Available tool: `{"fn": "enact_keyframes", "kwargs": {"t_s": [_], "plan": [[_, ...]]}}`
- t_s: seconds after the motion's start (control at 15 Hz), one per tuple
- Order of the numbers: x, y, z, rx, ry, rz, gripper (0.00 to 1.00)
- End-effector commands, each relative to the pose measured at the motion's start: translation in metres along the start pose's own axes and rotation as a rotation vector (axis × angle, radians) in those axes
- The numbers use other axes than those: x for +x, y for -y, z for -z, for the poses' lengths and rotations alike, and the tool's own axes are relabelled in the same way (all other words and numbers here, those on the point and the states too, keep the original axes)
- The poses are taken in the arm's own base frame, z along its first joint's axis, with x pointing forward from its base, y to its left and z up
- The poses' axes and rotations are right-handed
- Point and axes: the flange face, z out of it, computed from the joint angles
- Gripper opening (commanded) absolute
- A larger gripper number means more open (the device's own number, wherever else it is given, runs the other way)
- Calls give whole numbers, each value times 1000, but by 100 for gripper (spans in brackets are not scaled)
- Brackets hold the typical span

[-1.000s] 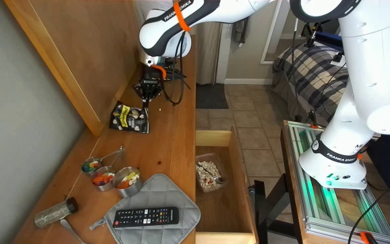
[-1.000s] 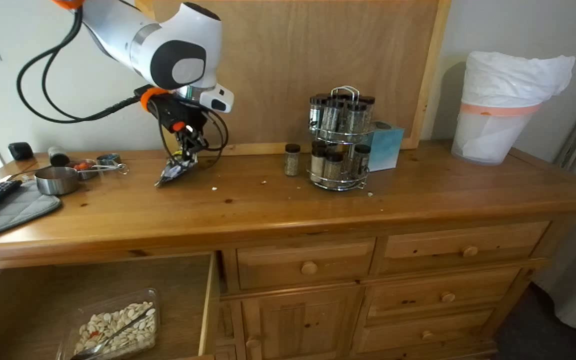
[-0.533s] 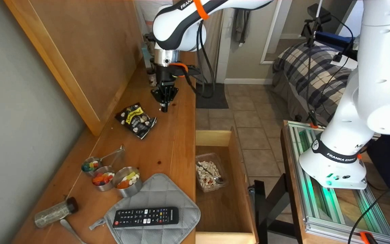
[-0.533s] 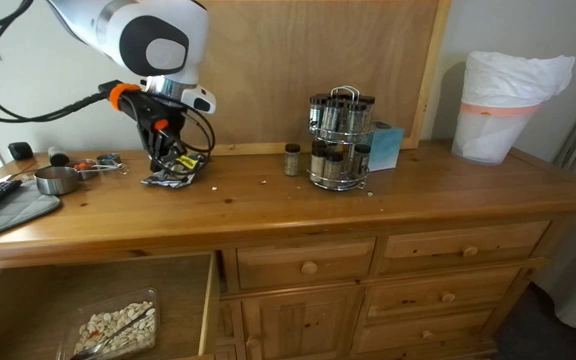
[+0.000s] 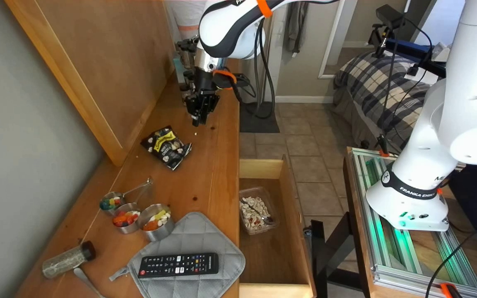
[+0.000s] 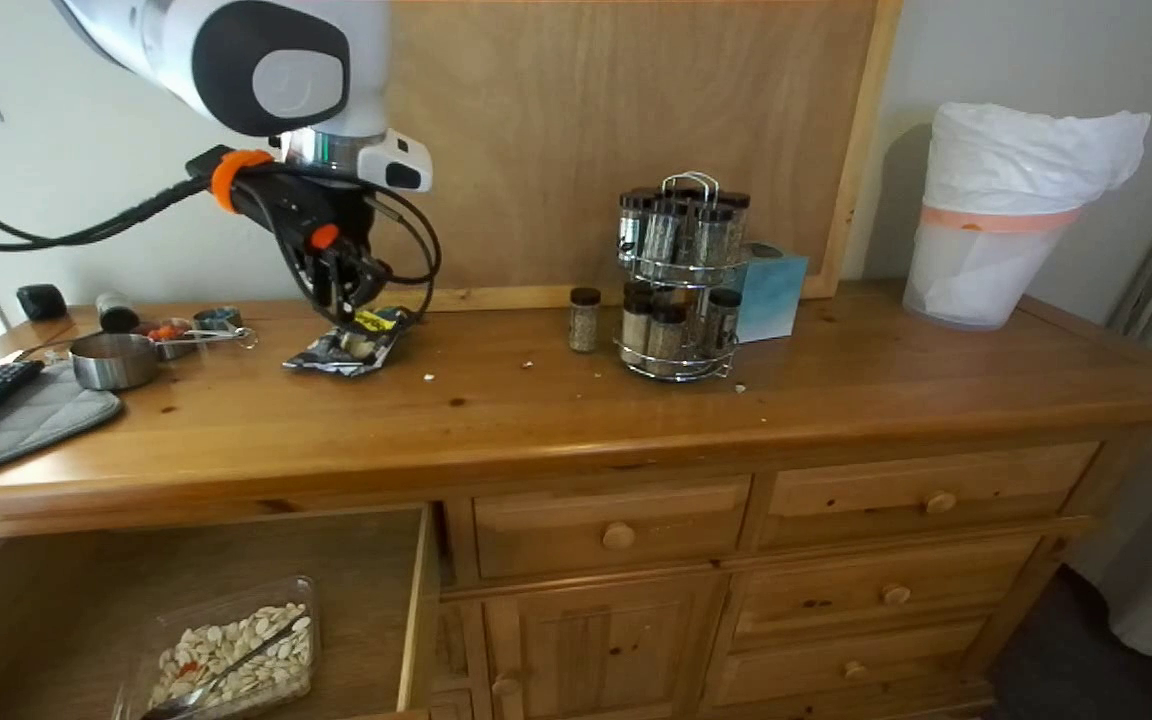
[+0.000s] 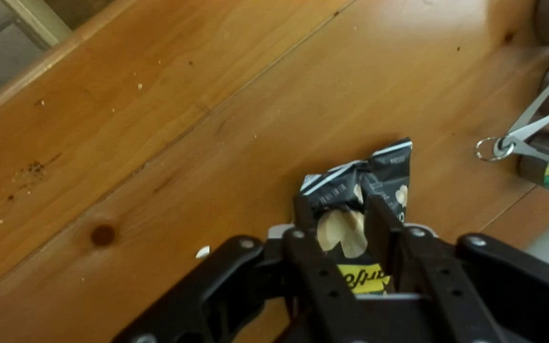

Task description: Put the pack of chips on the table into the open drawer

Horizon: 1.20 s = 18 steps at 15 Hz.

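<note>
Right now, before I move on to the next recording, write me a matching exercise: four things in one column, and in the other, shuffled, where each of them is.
Things
1. the pack of chips
2. the remote control
3. the clear tub
4. the gripper

Places
A. on the grey quilted pad
B. above the table, jaws apart, nothing held
C. inside the open drawer
D. lying directly on the table's bare wood

Right pairs: 1-D, 2-A, 3-C, 4-B
</note>
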Motion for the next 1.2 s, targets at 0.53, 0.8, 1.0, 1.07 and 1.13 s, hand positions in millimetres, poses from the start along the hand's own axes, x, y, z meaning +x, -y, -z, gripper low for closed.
{"fn": "enact_keyframes", "kwargs": {"t_s": [0.53,0.8,1.0,1.07,1.13], "plan": [[74,7,-8,23,-98,-25,100],[96,10,-47,52,-100,-49,100],[110,10,-72,84,-90,-89,100],[115,9,-80,85,-91,-100,100],[119,8,-86,89,-91,-110,100]]}}
